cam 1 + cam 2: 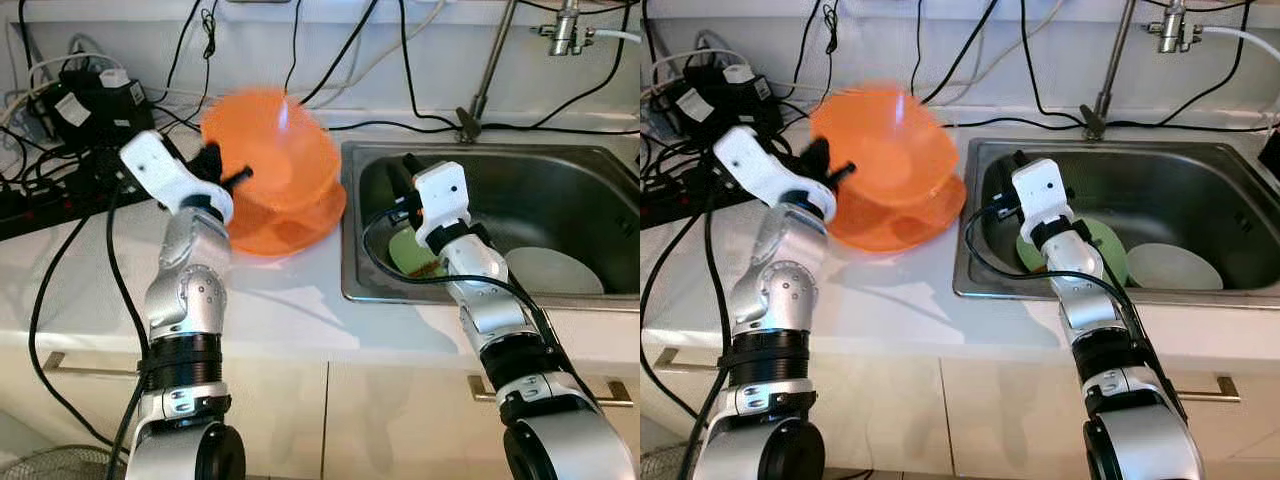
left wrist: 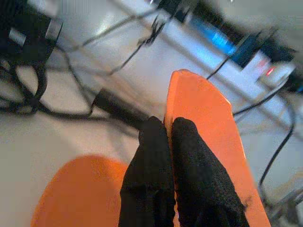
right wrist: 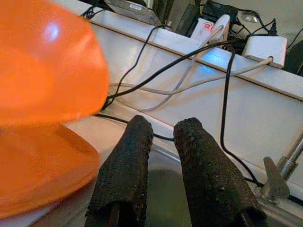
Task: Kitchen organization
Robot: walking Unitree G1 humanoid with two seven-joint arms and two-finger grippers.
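Orange bowl (image 1: 275, 140) is pinched by its rim in the left gripper (image 2: 169, 142), tilted over another orange bowl (image 1: 300, 225) — right gripper (image 3: 163, 132) hangs over the sink (image 1: 560, 190), fingers narrowly apart.

Motion-blurred upper orange bowl (image 1: 270, 140); green plate (image 1: 1105, 250) half hidden behind right arm

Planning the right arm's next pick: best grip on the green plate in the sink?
Pinch the green plate by its raised rim, coming from above: it leans against the sink wall, so the rim offers an edge. The right tool is open, above it.
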